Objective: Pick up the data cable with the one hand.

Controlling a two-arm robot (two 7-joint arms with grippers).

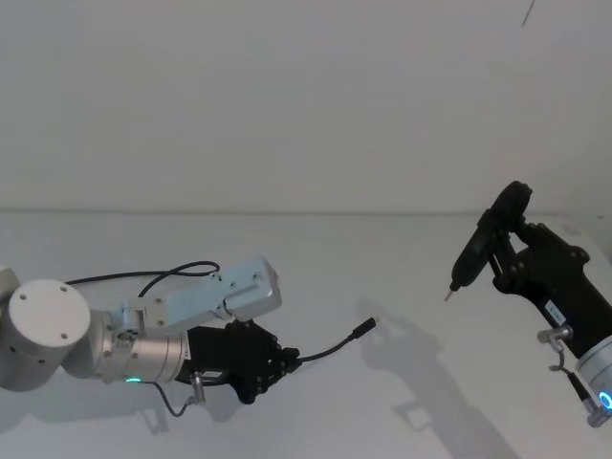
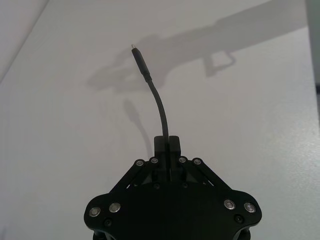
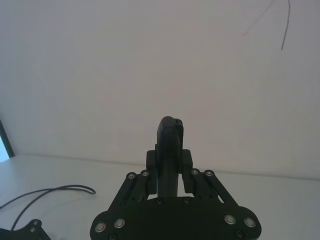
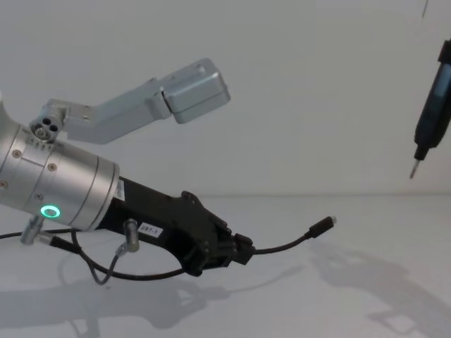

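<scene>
The data cable is a thin black cord ending in a small flat plug with a metal tip. My left gripper, black and blocky on a silver cylinder with a green ring light, is shut on the cord a short way behind the plug. In the chest view the data cable curves up from the left gripper and the plug hangs above the table. From the left wrist the data cable rises out between the shut fingers. My right gripper stands at the right.
The right gripper is shut on a slim black tool with a thin pointed tip, held above the white table. The cord's rest loops behind the left arm. A short black wire dangles under the left wrist.
</scene>
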